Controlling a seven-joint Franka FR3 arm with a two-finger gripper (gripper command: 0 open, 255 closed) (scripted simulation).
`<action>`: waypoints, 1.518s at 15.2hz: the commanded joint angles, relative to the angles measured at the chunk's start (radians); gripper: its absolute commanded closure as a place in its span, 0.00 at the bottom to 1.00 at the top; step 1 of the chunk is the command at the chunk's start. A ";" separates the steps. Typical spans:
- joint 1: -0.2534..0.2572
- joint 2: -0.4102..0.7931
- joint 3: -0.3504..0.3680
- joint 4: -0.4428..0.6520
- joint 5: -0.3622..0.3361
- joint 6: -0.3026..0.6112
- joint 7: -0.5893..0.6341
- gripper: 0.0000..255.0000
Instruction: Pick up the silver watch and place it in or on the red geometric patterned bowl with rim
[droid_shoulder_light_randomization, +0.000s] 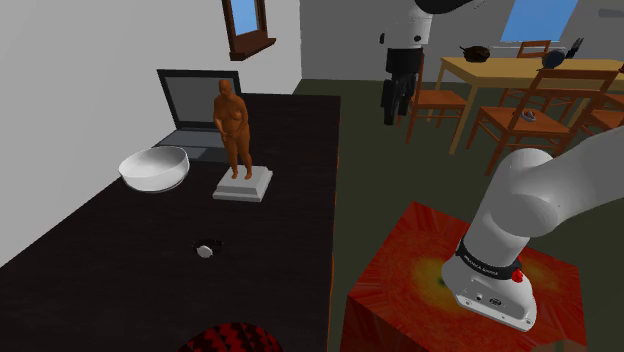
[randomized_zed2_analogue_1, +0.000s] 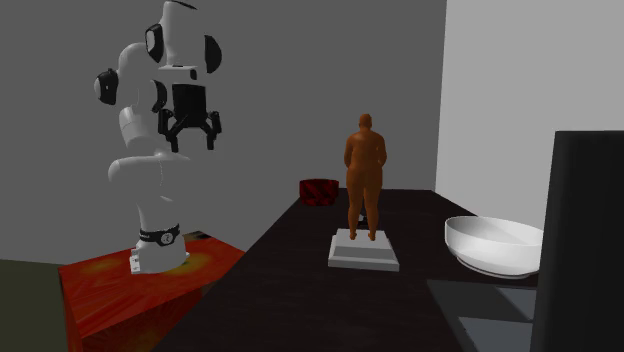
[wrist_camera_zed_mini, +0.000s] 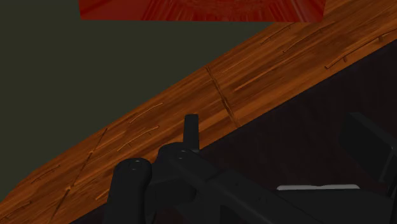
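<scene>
The arm (droid_shoulder_light_randomization: 530, 195) rears up from its red stand (droid_shoulder_light_randomization: 420, 280), and the gripper (randomized_zed2_analogue_1: 190, 140) hangs high in the air, off to the side of the dark table (droid_shoulder_light_randomization: 120, 280), well apart from everything on it. In the second exterior view its two black fingers (randomized_zed2_analogue_1: 213, 138) stand spread with a clear gap between them. The claw is wide and holds nothing.

Down on the table, the silver watch (droid_shoulder_light_randomization: 206, 250) lies flat on bare surface, out toward the middle. It sits between the grey base of the brown figurine (droid_shoulder_light_randomization: 234, 125) and the red patterned bowl (droid_shoulder_light_randomization: 232, 338), touching neither. That red bowl stands at the table's end, at the shoulder view's bottom edge, and nothing can be seen inside it from here.

Toward the opposite end, a white bowl (droid_shoulder_light_randomization: 155, 168) rests near the table's long edge on the shoulder view's left. Just beside it, the figurine stands upright on its base. An open laptop (droid_shoulder_light_randomization: 195, 105) sits behind them both at the far end.

Beyond the table are a wooden dining table (droid_shoulder_light_randomization: 520, 70) and chairs.
</scene>
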 joint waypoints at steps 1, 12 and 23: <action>0.000 0.000 0.000 0.000 0.000 0.000 0.000 0.00; 0.108 0.288 0.110 0.057 0.108 0.246 0.022 0.00; 0.195 0.619 0.216 0.239 0.152 0.420 0.041 0.00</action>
